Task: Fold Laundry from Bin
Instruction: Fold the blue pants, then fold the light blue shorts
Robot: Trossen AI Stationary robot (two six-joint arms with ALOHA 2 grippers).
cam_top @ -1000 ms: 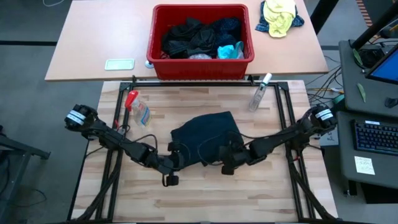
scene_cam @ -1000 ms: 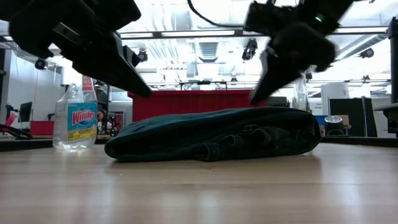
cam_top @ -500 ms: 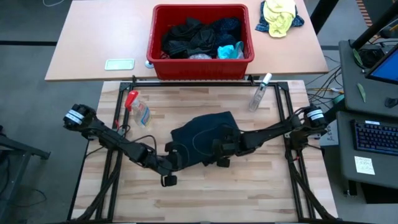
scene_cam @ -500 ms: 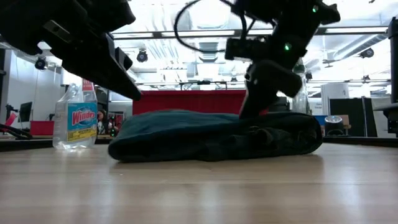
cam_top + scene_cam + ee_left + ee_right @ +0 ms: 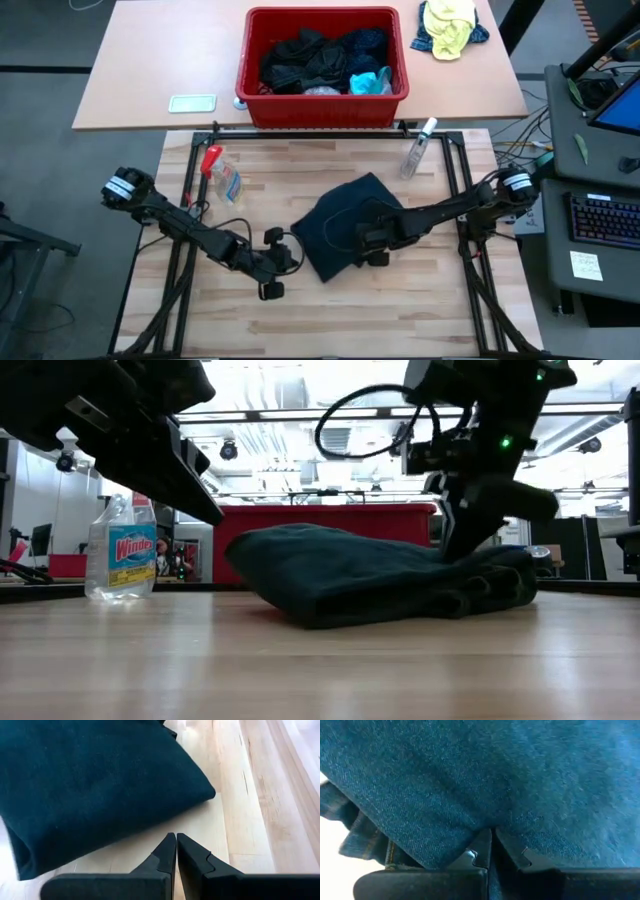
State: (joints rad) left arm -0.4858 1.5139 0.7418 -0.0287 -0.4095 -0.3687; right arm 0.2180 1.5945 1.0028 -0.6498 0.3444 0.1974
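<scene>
Your garment (image 5: 345,220) lies mid-table, folded. Your right hand (image 5: 375,240) presses its right part, fingers closed, gripping nothing you can see. Your left hand (image 5: 283,252) sits closed, empty, just beside its left edge.

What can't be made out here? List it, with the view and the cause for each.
- Garment: its type; folded over in every view, and the right wrist view shows only blue denim and a stitched seam.
- Right end effector: whether its shut fingertips pinch cloth; they would hide a thin fold between them.
- Bin: how many pieces lie inside; tangled together, too small in the high view.
- Spray bottle: its top; the left arm hides it in the low view.
</scene>
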